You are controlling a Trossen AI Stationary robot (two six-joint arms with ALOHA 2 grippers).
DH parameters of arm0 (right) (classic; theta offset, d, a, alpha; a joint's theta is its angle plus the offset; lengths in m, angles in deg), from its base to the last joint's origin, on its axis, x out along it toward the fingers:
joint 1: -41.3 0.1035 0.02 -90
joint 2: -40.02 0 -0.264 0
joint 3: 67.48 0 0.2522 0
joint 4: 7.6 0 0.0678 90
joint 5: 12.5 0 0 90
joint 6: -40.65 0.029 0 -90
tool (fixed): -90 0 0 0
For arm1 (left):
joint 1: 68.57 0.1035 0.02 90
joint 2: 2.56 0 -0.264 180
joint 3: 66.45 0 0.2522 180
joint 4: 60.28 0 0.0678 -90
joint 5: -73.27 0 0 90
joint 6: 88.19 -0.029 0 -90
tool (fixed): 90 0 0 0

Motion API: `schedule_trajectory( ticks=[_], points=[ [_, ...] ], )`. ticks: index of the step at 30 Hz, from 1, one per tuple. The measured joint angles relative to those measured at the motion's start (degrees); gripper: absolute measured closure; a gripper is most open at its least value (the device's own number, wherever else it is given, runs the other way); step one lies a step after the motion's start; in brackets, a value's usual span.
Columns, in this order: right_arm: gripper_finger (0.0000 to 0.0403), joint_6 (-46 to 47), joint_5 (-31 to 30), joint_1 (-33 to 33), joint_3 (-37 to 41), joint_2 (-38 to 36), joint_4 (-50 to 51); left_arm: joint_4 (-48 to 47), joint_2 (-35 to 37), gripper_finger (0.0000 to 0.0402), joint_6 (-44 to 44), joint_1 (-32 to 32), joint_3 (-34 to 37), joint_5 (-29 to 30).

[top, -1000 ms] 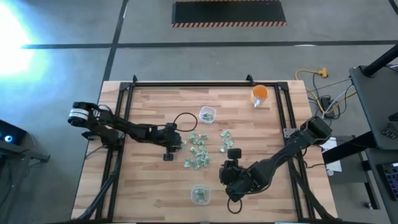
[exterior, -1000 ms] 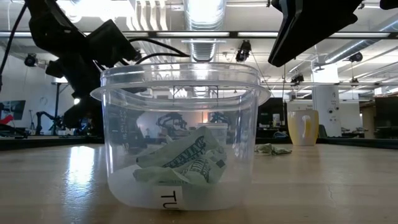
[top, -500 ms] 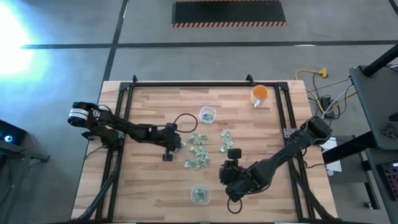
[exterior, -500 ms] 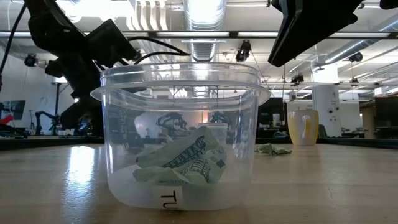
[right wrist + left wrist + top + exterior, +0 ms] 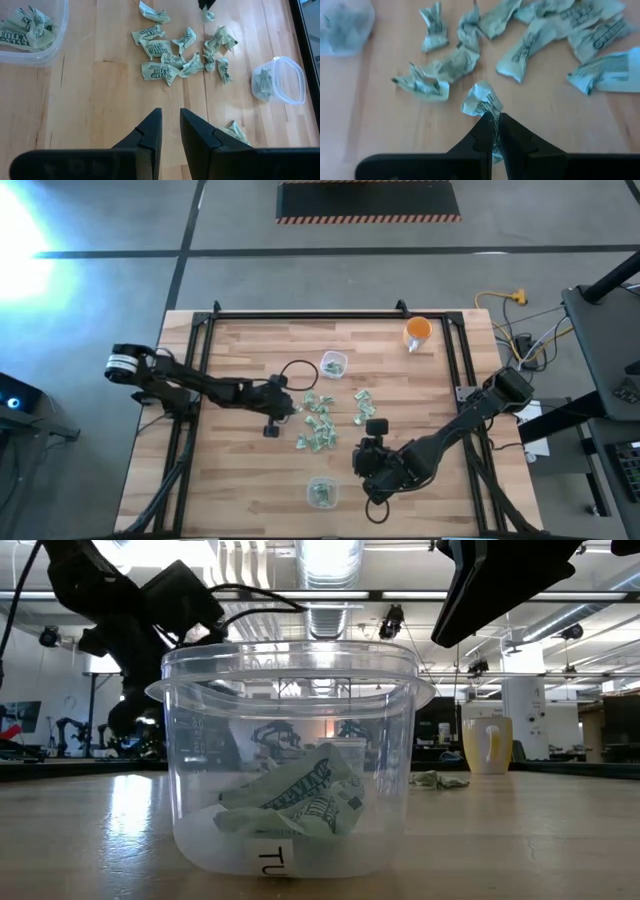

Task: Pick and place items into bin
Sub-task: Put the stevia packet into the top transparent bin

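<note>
Spanning grey concrete floor (image 5: 300,270), wooden table (image 5: 240,470).

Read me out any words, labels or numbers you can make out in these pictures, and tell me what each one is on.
"TU": a white label low on the front of the clear bin, cut off by the bin's lower edge.
Dark print on the green-and-white wrapped pieces: too blurred and crumpled to read.
Print on the piece pinched in the left hand: unreadable.
Orange cup: no text visible.
</note>
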Motion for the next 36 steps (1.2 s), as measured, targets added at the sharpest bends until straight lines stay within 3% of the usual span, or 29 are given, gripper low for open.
schedule_trajectory(
  ticks=[11,18,27,36],
  points=[
    [0.0344,0.00,0.00,-0.04,0.02,0.00,-0.06,2.32,9.53,0.0394,-9.06,0.97,-0.26,1.71],
    [0.0344,0.00,0.00,-0.04,0.02,0.00,-0.34,8.62,11.10,0.0394,-13.93,5.29,-0.31,1.84],
    [0.0344,-0.20,0.00,-0.04,0.02,0.00,-0.52,19.48,6.57,0.0394,-15.61,12.04,-0.30,1.43],
    [0.0344,-0.22,0.00,-0.04,0.02,0.00,-0.52,24.46,-2.83,0.0394,-15.14,17.13,-5.99,-6.69]
  ],
)
